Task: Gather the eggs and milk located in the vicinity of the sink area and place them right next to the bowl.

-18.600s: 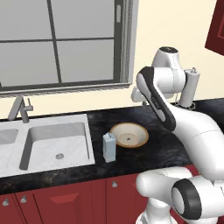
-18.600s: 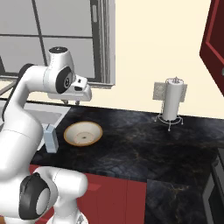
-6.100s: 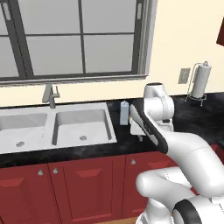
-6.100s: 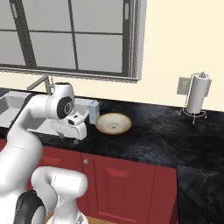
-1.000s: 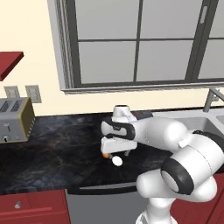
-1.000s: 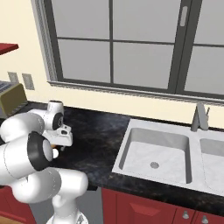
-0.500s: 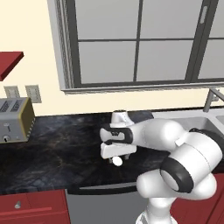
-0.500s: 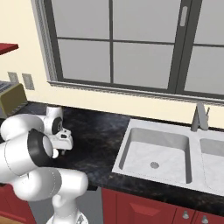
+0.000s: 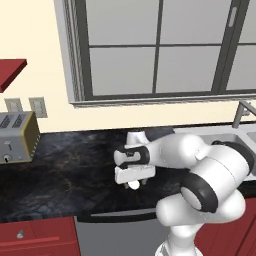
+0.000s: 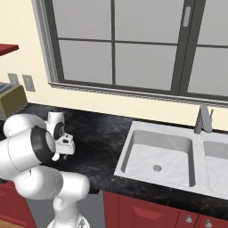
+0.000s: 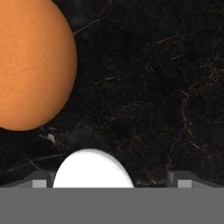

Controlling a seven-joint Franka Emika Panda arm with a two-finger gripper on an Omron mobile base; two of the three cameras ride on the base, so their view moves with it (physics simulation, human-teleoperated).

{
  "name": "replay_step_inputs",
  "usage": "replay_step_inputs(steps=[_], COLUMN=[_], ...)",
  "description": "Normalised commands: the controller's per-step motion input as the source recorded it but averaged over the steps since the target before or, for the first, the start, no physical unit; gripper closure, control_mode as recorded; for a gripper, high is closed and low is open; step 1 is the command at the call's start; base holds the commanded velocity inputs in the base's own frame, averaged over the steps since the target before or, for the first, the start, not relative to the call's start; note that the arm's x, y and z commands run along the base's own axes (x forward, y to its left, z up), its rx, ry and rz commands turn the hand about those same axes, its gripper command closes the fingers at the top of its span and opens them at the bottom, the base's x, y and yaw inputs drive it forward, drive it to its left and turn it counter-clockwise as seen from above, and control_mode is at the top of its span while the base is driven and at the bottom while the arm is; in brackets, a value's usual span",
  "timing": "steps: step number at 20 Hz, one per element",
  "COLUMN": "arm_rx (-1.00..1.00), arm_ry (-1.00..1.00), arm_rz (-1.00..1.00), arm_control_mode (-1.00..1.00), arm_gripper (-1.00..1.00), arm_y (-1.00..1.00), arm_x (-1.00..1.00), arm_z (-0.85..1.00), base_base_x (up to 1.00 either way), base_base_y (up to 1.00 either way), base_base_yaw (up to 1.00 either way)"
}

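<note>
The egg (image 11: 26, 65) is orange-brown and lies on the black counter (image 11: 148, 96), large at the upper left of the hand view. It sits off to one side of the fingers, not between them. My gripper (image 11: 111, 183) is open, its tips set wide apart just above the counter. A white rounded shape (image 11: 92, 168) lies between the tips; I cannot tell what it is. In the left base view the gripper (image 9: 133, 183) points down at the counter left of the sink (image 9: 246, 136). The milk and the bowl are out of view.
The double sink (image 10: 156, 153) with its grey faucet (image 10: 202, 119) lies to the right of the arm. A toaster (image 9: 17, 136) stands at the far left against the wall. A window runs along the back. The counter's front edge is close below the gripper.
The hand has sunk lower over the counter and now covers the orange egg in the left base view. The jaws stay open.
</note>
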Motion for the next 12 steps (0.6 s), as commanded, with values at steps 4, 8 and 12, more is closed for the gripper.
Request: replay_step_inputs(steps=[4, 8, 12], arm_rx=[0.00, 0.00, 0.02], arm_ry=[0.00, 0.00, -0.09], arm_rz=[0.00, 0.00, 0.00], arm_control_mode=[-1.00, -1.00, -1.00], arm_gripper=[1.00, 1.00, 1.00], arm_y=[0.00, 0.00, -0.34], arm_x=[0.00, -0.07, -0.37], arm_z=[0.00, 0.01, 0.71], base_base_x=[0.00, 0.00, 0.00], base_base_y=[0.00, 0.00, 0.00], base_base_yaw=[0.00, 0.00, 0.00])
